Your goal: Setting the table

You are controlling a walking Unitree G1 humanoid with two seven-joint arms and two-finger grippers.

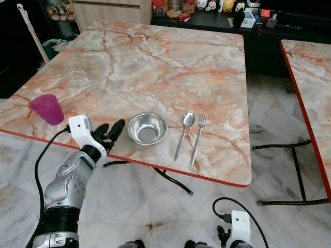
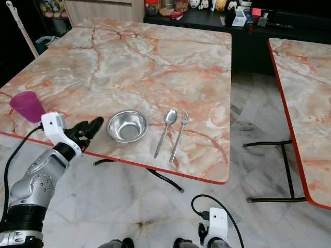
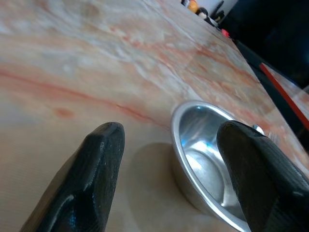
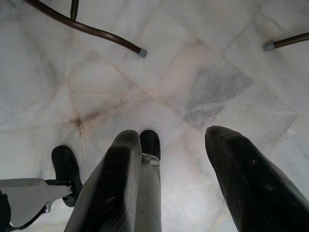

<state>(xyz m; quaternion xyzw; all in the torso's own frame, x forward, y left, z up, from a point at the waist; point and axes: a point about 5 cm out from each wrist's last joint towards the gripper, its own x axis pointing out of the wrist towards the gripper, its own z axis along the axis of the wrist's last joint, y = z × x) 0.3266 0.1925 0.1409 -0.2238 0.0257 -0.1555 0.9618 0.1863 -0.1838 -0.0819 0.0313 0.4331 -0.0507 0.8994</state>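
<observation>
Left jaws (image 1: pixel 115 129) apart over marble table (image 1: pixel 155 67), tile floor (image 1: pixel 155 206).

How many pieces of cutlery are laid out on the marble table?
2: a spoon just right of the steel bowl, and a fork right of the spoon, lying parallel near the table's near edge.

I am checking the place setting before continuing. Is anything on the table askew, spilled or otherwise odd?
Nothing stands out. The steel bowl, spoon and fork lie neatly side by side, and the pink cup stands upright apart to the left.
</observation>
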